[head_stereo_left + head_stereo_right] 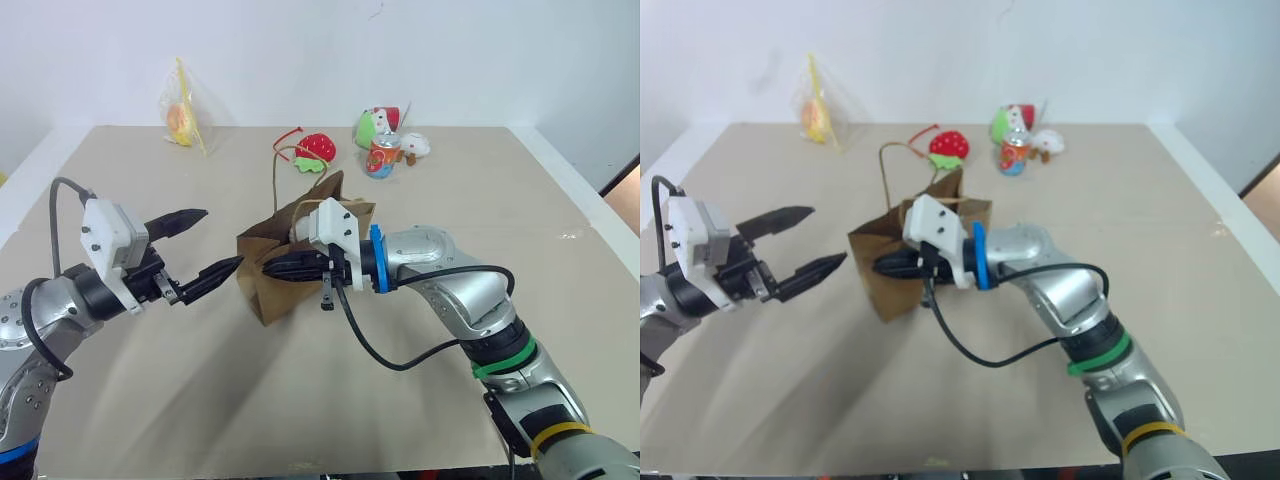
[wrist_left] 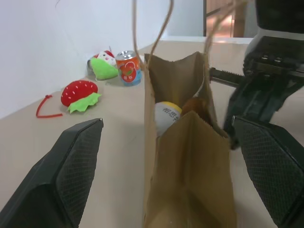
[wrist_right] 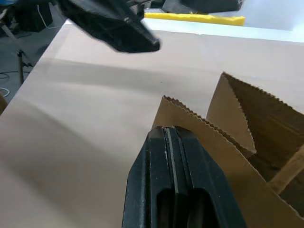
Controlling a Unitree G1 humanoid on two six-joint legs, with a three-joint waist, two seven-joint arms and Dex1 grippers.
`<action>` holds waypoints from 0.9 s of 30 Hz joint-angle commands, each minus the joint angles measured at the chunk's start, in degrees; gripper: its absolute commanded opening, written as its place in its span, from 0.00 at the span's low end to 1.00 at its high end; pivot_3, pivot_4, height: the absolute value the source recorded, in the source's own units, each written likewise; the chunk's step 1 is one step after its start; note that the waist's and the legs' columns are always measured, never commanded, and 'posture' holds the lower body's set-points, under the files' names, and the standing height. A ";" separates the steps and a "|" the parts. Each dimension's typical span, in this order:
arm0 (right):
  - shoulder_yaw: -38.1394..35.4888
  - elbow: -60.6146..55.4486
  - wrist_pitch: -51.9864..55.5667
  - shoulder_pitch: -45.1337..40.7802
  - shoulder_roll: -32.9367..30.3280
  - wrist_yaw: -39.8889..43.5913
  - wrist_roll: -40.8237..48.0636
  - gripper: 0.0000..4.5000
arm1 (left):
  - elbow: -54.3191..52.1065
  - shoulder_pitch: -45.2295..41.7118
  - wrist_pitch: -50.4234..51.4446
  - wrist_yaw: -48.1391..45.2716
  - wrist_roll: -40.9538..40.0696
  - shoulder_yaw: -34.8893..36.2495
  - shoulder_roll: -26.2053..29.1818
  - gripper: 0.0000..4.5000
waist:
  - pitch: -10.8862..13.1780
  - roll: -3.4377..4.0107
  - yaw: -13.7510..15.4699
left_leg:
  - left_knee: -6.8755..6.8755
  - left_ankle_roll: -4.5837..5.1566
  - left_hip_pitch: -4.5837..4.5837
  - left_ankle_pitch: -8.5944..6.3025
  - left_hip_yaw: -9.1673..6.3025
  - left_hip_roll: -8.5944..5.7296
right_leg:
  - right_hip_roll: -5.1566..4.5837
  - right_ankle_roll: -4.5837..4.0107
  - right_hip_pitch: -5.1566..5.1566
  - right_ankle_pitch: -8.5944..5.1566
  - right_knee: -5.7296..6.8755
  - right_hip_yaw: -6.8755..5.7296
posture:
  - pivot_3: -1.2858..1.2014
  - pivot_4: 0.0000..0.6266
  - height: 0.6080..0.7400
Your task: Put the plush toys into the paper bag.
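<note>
Two plush toys sit inside the paper bag point(image 1: 290, 285) at the middle of the beige table point(image 1: 200, 400): the white egg-shaped ball point(image 2: 166, 116), with small writing on it too fine to read, and the orange-brown animal point(image 2: 194, 105) beside it, both seen through the bag's open mouth in the left wrist view. One bag stands upright, its two cord handles rising above it.

Two grippers flank it. To the left, the left gripper point(image 1: 205, 245) points at the bag's narrow end with its two black fingers spread wide, holding nothing and just short of the paper. From the right, the right gripper point(image 3: 170, 137) reaches across the near side of the bag with its fingers pressed flat together, empty, tips by the serrated top edge (whether they touch the paper cannot be told).

Along the far edge lie five other things. A clear plastic bag with yellow trim point(image 1: 185, 118) stands far left, something orange and yellow inside. One red strawberry plush point(image 1: 316, 150) with green leaves and a red cord lies just beyond the paper bag. Farther right, one small orange drink can point(image 1: 382, 155) stands upright, its label unreadable, touching a green-and-white toy point(image 1: 372, 124) with red, and a small white-and-brown toy lies right of the can. None of these stands between the grippers and the bag.
</note>
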 commanded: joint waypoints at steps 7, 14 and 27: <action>-0.51 3.50 -4.36 -2.19 3.49 -0.54 -4.50 0.01 | 0.16 -1.49 -4.73 1.24 5.76 -5.81 -1.56 1.00 | 0.00 0.00 0.02 | 0.00 0.00 0.03 0.01 0.02 0.02 | 0.01 -0.03 0.02 0.02 0.01 0.00 | 0.52 0.24 1.00; -0.89 3.48 -4.56 -1.95 3.99 -0.36 -5.58 0.01 | 5.66 -4.75 -6.93 5.14 11.76 -10.29 -5.45 1.00 | 0.00 -0.01 0.05 | 0.00 0.00 0.03 0.00 0.02 0.01 | 0.00 -0.03 0.02 0.02 0.01 -0.01 | 0.52 0.24 1.00; -0.74 1.31 -3.86 -0.82 2.75 -0.23 -6.64 0.01 | 9.19 -8.79 0.76 3.46 3.16 -10.13 -8.61 1.00 | -0.02 -0.03 0.02 | 0.00 0.00 0.00 0.00 0.00 0.02 | 0.02 -0.02 0.01 0.02 0.02 -0.01 | 0.52 0.24 1.00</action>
